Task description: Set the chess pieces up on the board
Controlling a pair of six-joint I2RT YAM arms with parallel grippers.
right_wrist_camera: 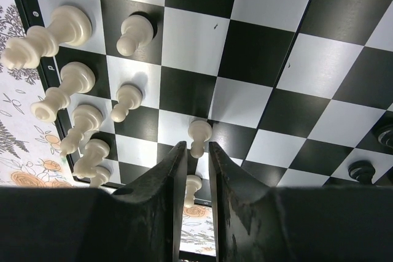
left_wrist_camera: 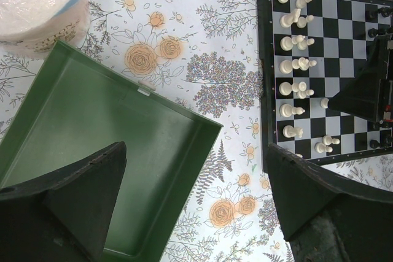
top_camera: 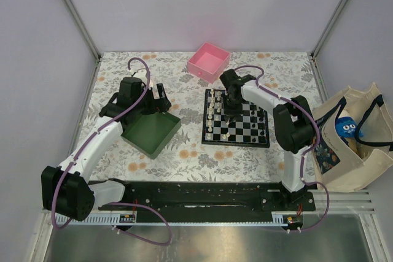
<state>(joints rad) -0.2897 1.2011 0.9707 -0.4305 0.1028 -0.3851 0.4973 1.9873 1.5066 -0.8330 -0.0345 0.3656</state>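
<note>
The board [top_camera: 252, 132] lies right of the bench's centre, with cream chess pieces [top_camera: 212, 115] ranked along its left side. The right gripper [right_wrist_camera: 197, 150] hangs low over it, fingers [right_wrist_camera: 161, 182] narrow, a cream pawn [right_wrist_camera: 193, 189] showing in the gap; whether they grip it cannot be told. The left gripper [left_wrist_camera: 195, 151] hovers over the green tray [left_wrist_camera: 92, 108], fingers wide.

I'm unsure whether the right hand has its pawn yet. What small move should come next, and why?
Probably close the right hand a little more. Its fingers stand narrowly apart low over the board, with a white pawn showing in the gap, and a firm grip cannot be confirmed. Lift only after that.
</note>
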